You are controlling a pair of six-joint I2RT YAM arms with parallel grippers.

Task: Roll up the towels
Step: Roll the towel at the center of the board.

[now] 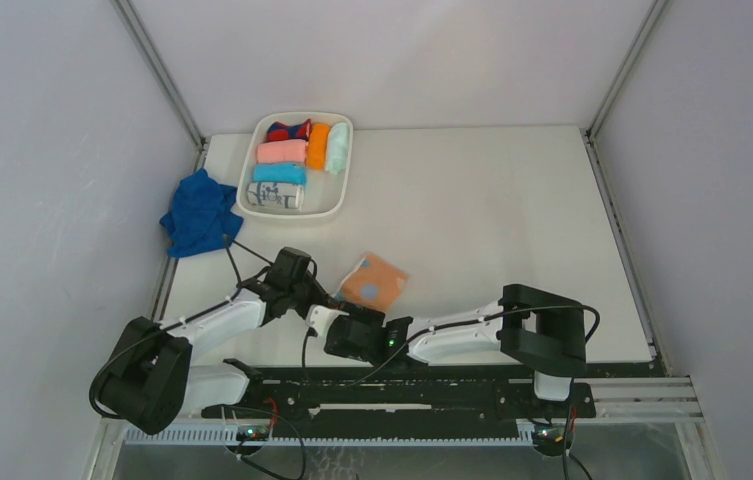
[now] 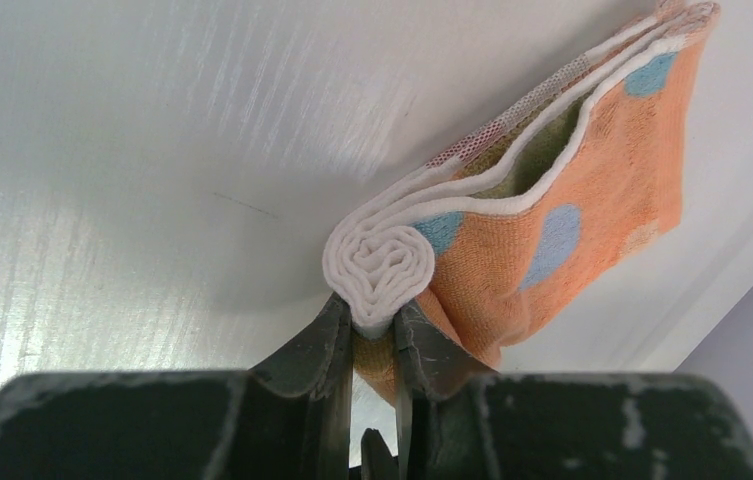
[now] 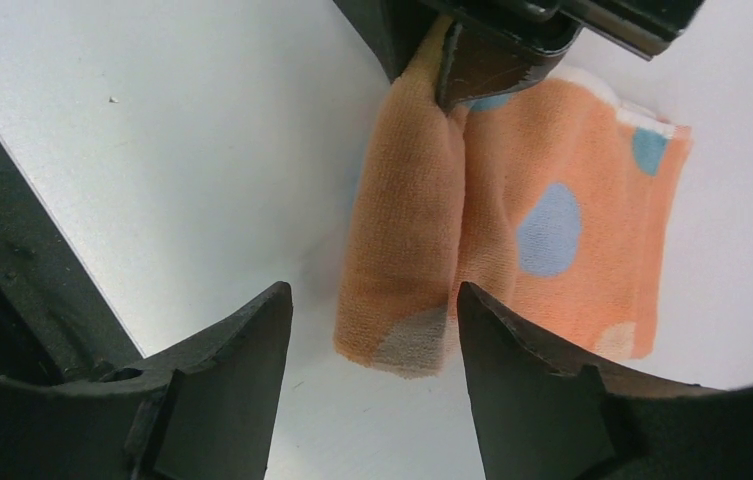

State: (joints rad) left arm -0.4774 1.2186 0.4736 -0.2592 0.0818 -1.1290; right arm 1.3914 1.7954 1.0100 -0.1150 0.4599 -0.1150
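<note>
The peach-orange towel with pale blue spots (image 1: 376, 282) lies near the table's front, partly rolled from its near-left end. My left gripper (image 2: 375, 318) is shut on the end of that rolled part (image 2: 380, 264), whose white spiral shows just past the fingertips. The flat remainder (image 3: 572, 235) spreads away to the right. My right gripper (image 3: 374, 312) stands open at the roll's other end (image 3: 404, 270), its fingers on either side and apart from the cloth. The royal-blue towel (image 1: 199, 213) lies crumpled at the table's left edge.
A white tray (image 1: 341, 195) at the back left holds several rolled cloths: pink (image 1: 281, 152), orange (image 1: 319, 144), mint (image 1: 338, 147), light blue (image 1: 279, 174) and a white printed one (image 1: 275, 196). The table's front edge and the arms' rail (image 1: 402, 392) lie just in front of the grippers.
</note>
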